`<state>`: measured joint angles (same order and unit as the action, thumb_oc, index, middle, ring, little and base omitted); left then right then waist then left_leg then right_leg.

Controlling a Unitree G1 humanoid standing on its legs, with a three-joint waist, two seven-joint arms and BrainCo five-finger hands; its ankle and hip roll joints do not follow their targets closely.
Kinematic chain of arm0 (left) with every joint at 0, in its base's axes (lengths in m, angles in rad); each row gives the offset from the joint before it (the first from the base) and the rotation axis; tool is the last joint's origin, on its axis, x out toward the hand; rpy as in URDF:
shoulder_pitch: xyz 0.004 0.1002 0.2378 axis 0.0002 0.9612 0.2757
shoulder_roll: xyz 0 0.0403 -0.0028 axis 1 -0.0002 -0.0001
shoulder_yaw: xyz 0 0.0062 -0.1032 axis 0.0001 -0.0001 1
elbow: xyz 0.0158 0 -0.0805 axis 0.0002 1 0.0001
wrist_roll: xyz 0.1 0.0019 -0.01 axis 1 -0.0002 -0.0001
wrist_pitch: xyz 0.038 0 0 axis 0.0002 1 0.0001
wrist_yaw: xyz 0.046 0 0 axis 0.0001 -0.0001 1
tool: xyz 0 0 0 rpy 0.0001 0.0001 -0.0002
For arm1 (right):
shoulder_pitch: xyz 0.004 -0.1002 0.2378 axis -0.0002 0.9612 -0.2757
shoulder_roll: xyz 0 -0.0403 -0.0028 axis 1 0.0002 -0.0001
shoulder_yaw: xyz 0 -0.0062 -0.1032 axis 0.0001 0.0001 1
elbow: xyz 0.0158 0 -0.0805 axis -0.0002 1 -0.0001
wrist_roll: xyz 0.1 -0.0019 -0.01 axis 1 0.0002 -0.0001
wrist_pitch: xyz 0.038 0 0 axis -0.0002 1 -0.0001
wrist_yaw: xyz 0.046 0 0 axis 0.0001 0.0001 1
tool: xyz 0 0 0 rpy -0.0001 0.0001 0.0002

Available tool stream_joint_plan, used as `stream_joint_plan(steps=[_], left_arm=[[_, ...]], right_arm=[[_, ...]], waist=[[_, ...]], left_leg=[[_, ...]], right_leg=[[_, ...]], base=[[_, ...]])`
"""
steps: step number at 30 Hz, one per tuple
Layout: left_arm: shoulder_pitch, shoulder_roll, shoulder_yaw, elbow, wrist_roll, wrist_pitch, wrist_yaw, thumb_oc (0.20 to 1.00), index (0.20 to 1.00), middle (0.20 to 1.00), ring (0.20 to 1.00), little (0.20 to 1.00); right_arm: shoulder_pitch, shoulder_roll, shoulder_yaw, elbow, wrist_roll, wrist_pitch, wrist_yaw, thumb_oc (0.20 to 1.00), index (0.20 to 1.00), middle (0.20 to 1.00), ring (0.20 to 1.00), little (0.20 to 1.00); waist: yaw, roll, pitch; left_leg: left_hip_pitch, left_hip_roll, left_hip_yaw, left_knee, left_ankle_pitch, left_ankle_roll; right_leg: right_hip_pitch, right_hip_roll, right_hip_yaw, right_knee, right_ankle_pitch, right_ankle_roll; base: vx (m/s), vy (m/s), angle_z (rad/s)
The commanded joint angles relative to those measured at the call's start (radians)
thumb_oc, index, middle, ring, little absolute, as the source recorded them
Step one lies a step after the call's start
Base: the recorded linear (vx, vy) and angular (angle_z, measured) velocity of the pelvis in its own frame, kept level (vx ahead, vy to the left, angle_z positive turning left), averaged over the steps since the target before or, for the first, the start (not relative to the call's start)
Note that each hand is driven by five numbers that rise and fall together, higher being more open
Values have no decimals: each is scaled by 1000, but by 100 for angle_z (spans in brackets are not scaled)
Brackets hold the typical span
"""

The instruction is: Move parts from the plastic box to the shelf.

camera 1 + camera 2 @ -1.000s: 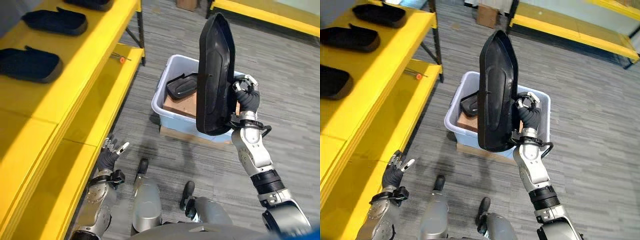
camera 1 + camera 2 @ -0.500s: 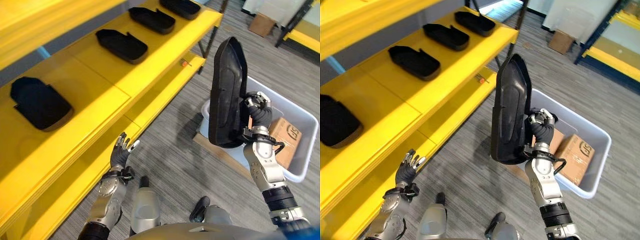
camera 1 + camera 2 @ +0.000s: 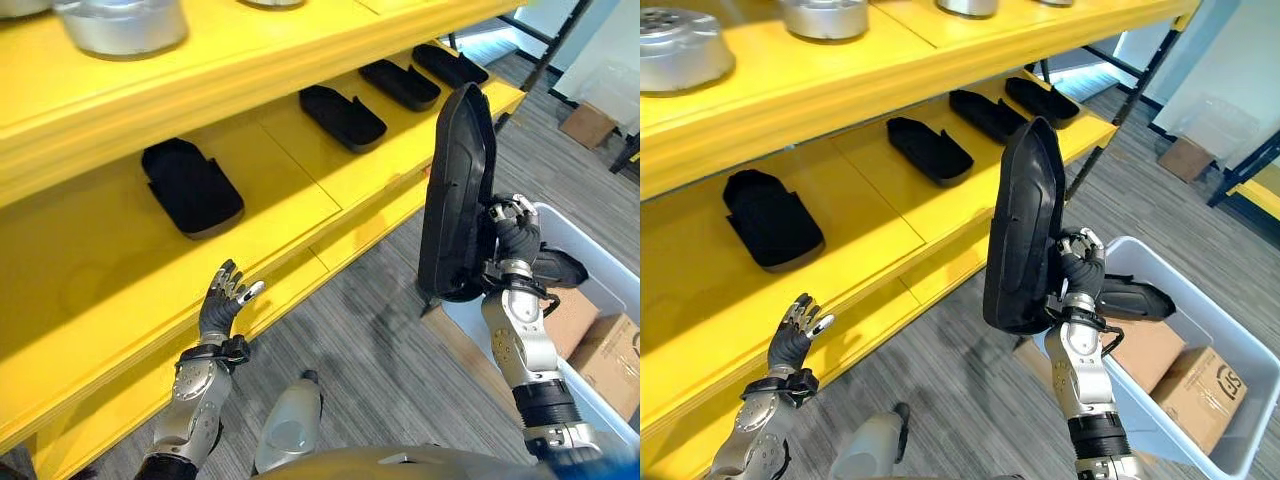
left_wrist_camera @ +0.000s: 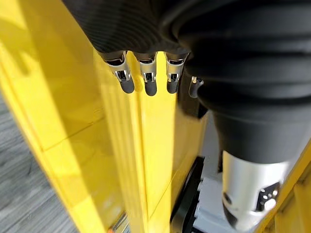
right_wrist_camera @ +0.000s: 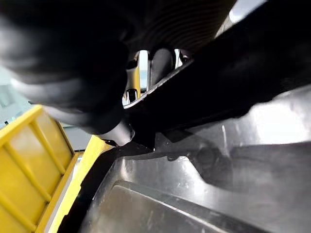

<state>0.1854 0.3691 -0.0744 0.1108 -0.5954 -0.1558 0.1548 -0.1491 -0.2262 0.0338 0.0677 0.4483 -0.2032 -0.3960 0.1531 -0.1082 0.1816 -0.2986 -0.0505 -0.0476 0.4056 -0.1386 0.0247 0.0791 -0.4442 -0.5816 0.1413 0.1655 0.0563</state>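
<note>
- Black part (image 3: 455, 195) stands upright, gripped at its lower edge by the right hand (image 3: 512, 232), fingers curled round it, between yellow shelf (image 3: 330, 190) and plastic box (image 3: 600, 300).
- Left hand (image 3: 222, 305) hangs open, empty, beside the shelf.

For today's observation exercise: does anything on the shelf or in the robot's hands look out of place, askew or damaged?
Nothing stands out. Four black parts, such as the nearest, lie flat in a row on the yellow shelf. The right hand holds another black part upright on its edge, simply mid-carry. The left hand is open.
</note>
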Motion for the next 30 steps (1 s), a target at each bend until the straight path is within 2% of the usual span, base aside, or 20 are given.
stream_joint_plan(steps=[1, 2, 3, 4, 5, 6, 7, 9, 10, 15, 20, 21, 22, 24, 25, 26, 27, 28, 29, 30], left_arm=[[-5, 25, -11, -78, 52, -45, -10, 1000, 1000, 1000, 1000, 1000], [-5, 25, -11, -78, 52, -45, -10, 1000, 1000, 1000, 1000, 1000], [-17, 31, -15, -72, 58, -45, -6, 1000, 1000, 1000, 1000, 1000], [-54, 28, -32, -57, 78, -36, -3, 1000, 1000, 1000, 1000, 1000], [-55, 27, -32, -57, 78, -36, -3, 1000, 1000, 1000, 1000, 1000], [-64, 18, -43, -57, 83, -32, -8, 1000, 1000, 1000, 1000, 1000], [-65, -1, -61, -67, 83, -24, -17, 1000, 1000, 1000, 1000, 1000], [-61, -9, -66, -70, 81, -21, -19, 1000, 1000, 1000, 1000, 1000], [-50, -15, -72, -72, 80, -19, -23, 1000, 1000, 1000, 1000, 1000], [-51, -17, -83, -76, 85, -24, -40, 1000, 1000, 1000, 1000, 1000], [-52, -28, -102, -65, 80, -15, -45, 1000, 1000, 1000, 1000, 1000], [-55, -31, -107, -64, 81, -10, -56, 1000, 1000, 1000, 1000, 1000], [-55, -31, -107, -64, 81, -10, -56, 1000, 1000, 1000, 1000, 1000], [-47, -35, -112, -67, 83, -8, -72, 1000, 1000, 1000, 1000, 1000], [-48, -34, -112, -68, 83, -8, -72, 1000, 1000, 1000, 1000, 1000], [-49, -36, -113, -68, 85, -7, -73, 1000, 1000, 1000, 1000, 1000], [-51, -38, -117, -66, 84, -6, -75, 1000, 1000, 1000, 1000, 1000], [-58, -42, -119, -60, 83, -3, -71, 1000, 1000, 1000, 1000, 1000], [-64, -40, -123, -62, 84, 2, -70, 1000, 1000, 1000, 1000, 1000], [-64, -41, -124, -63, 84, 2, -70, 1000, 1000, 1000, 1000, 1000]], right_arm=[[-33, -46, -71, -48, 5, -70, 6, 200, 200, 200, 200, 200], [-33, -46, -71, -48, 5, -70, 6, 200, 200, 200, 200, 200], [-25, -43, -77, -55, 2, -71, 5, 200, 200, 200, 200, 200], [7, -47, -80, -68, 24, -78, 26, 200, 200, 200, 200, 200], [7, -48, -81, -68, 24, -78, 27, 200, 200, 200, 200, 200], [15, -50, -81, -71, 43, -84, 41, 200, 200, 200, 200, 200], [33, -55, -83, -75, 50, -93, 45, 200, 200, 200, 200, 200], [37, -52, -81, -73, 59, -94, 51, 200, 200, 200, 200, 200], [48, -54, -79, -78, 53, -93, 47, 200, 200, 200, 200, 200], [41, -70, -79, -63, 66, -88, 51, 200, 200, 200, 200, 200], [81, -94, -115, -67, 82, -89, 52, 200, 200, 200, 200, 200], [97, -109, -137, -84, 78, -89, 48, 200, 200, 200, 200, 200], [97, -109, -137, -84, 77, -89, 48, 200, 200, 200, 200, 200], [141, -114, -164, -104, 64, -85, 49, 200, 200, 200, 200, 200], [141, -114, -164, -105, 64, -84, 49, 200, 200, 200, 200, 200], [159, -114, -175, -110, 62, -86, 49, 200, 200, 200, 200, 200], [174, -113, -185, -112, 65, -87, 50, 200, 200, 200, 200, 200], [199, -114, -201, -118, 68, -90, 42, 200, 200, 200, 200, 200], [224, -116, -214, -123, 75, -91, 41, 200, 200, 200, 200, 200], [225, -116, -215, -124, 75, -91, 41, 200, 200, 200, 200, 200]], waist=[[14, 37, -21], [14, 37, -21], [-7, 42, -26], [-61, 71, -23], [-61, 71, -24], [-75, 68, -24], [-94, 49, -26], [-96, 41, -28], [-108, 34, -32], [-101, 36, -44], [-112, 43, -40], [-130, 31, -19], [-130, 32, -20], [-145, 11, -13], [-146, 11, -14], [-157, 8, -18], [-167, 13, -24], [-188, 35, -35], [-197, 63, -42], [-199, 64, -42]], left_leg=[[190, 19, 7, -307, 69, -7], [190, 19, 7, -307, 69, -7], [197, 15, -15, -334, 86, 3], [239, 7, -66, -384, 121, 28], [236, 8, -66, -385, 125, 27], [240, -2, -74, -385, 132, 31], [247, -39, -99, -384, 144, 34], [247, -50, -105, -383, 148, 31], [249, -63, -121, -374, 150, 24], [232, -78, -123, -345, 150, 11], [170, -87, -108, -277, 172, -34], [148, -23, 4, -221, 140, -34], [147, -22, 4, -220, 140, -34], [173, 112, 74, -177, 95, -29], [170, 112, 73, -179, 99, -30], [186, 173, 83, -190, 117, -35], [209, 232, 90, -215, 152, -47], [247, 350, 102, -287, 267, -85], [260, 418, 85, -348, 374, -124], [262, 419, 82, -356, 380, -126]], right_leg=[[-44, -2, 70, 6, 30, 149], [-44, -2, 70, 6, 30, 149], [-75, 40, 169, 27, 16, 130], [-169, 258, 406, 113, -147, 69], [-172, 259, 406, 114, -145, 68], [-181, 329, 420, 120, -190, 48], [-196, 444, 423, 110, -224, 19], [-185, 471, 417, 88, -231, 10], [-176, 497, 465, 57, -237, 2], [-108, 495, 497, -51, -219, -11], [-83, 466, 424, -83, -219, -20], [-91, 435, 405, -74, -211, -19], [-92, 435, 405, -74, -211, -19], [-97, 388, 387, -66, -212, -16], [-100, 387, 386, -67, -209, -17], [-106, 370, 372, -58, -217, -17], [-108, 361, 357, -50, -227, -15], [-116, 345, 327, -19, -248, -14], [-126, 321, 306, 23, -262, -3], [-127, 322, 303, 27, -265, -4]], base=[[12, 56, 19], [31, 106, 8], [111, 260, 14], [103, 259, 22], [106, 242, 92], [0, 96, 120], [12, 94, 109], [-32, 22, 48], [-76, -12, 46], [-69, -32, 25], [-109, -11, 18], [-214, 44, 54], [-234, 63, 101], [-122, 49, 109], [-44, 49, 56], [-30, 60, 38], [-11, 172, 63], [41, 316, 82], [43, 278, 102], [50, 251, 74]])
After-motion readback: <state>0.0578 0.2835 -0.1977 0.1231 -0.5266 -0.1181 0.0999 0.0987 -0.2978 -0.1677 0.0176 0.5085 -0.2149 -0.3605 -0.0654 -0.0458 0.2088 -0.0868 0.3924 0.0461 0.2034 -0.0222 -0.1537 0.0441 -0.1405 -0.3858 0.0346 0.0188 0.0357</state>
